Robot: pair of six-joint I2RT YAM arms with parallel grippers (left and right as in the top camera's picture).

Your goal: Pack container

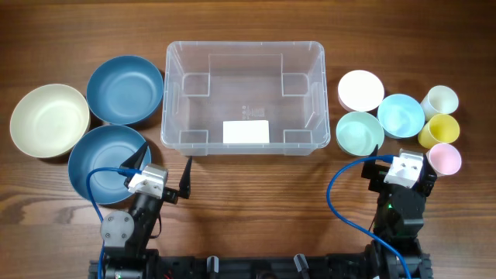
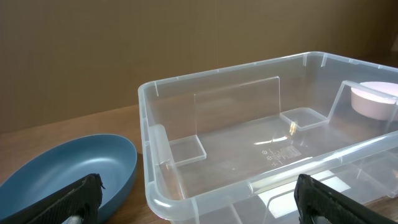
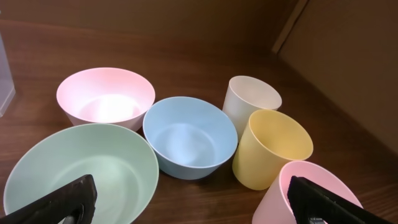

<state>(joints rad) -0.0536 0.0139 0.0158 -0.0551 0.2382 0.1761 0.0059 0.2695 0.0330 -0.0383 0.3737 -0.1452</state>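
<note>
Left gripper (image 1: pixel 163 164) and right gripper (image 1: pixel 401 164) stand spread, empty. I read the container (image 1: pixel 243 45) ahead, long axis crosswise, nearer the left gripper.

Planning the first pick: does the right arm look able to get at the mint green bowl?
Probably yes: the right gripper is open just short of the mint green bowl, with nothing between them.

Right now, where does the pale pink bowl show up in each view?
Overhead: pale pink bowl just right of the container, above the green bowl.
Left wrist: far right edge, seen through the container's wall.
Right wrist: upper left, behind the green bowl.
Shared landmark: the container, central overhead, filling left wrist, a sliver at right wrist's left edge.
</note>
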